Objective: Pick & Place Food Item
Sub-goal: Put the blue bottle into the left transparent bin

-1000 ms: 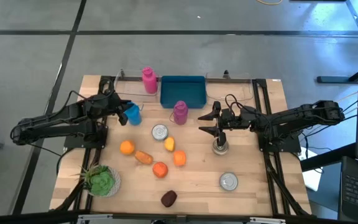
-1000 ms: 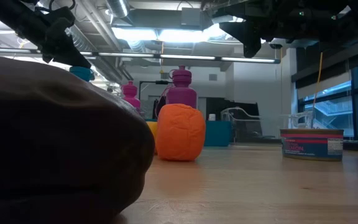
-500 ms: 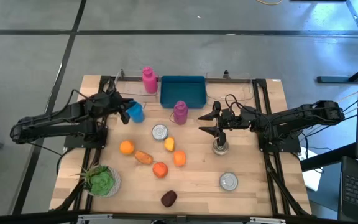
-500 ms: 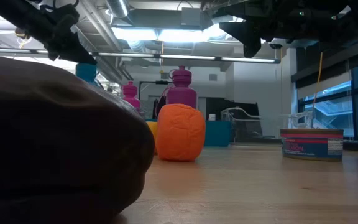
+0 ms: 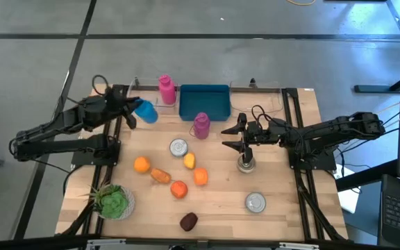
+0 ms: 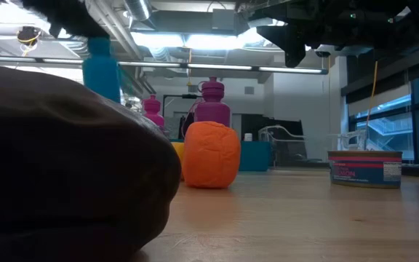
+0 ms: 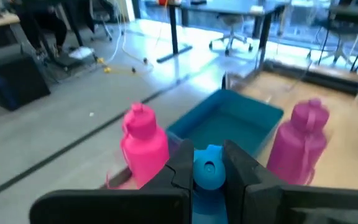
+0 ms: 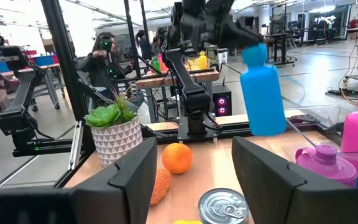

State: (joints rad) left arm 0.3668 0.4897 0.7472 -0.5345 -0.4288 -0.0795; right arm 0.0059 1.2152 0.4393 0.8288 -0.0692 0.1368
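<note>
no words or numbers can be read anywhere. the can (image 6: 364, 169) on the counter (image 6: 304, 218) has a red and blue label, but its writing is too small and blurry to make out. the lid of the other can (image 8: 224, 205) has no writing that can be made out.

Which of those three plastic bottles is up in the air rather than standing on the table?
The blue plastic bottle, gripped at its cap by the left gripper. The pink bottle stands in a clear plastic bin, and the purple bottle stands on the wooden table.
</note>
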